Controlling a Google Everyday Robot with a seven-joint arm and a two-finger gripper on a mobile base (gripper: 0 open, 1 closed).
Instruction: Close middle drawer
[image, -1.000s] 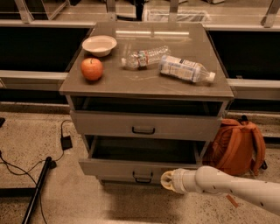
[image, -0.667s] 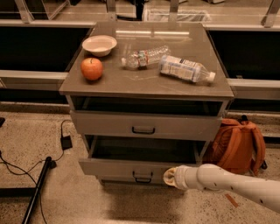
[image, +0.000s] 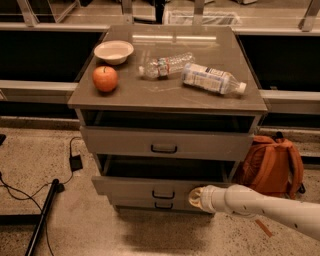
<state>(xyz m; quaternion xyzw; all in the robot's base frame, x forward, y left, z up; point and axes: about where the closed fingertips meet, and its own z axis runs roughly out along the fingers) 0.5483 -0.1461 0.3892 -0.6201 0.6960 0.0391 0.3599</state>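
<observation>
the gripper (image: 196, 198), open or clenched i cannot tell, sits at the front of the pulled-out middle drawer (image: 127, 186), just right of its handle (image: 163, 194), so the push likely goes straight back into the cabinet (image: 165, 95).

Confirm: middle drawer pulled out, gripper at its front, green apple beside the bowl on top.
Wrong on colour: the camera view shows a red apple beside the bowl. The middle drawer is pulled out, gripper at its front.
</observation>
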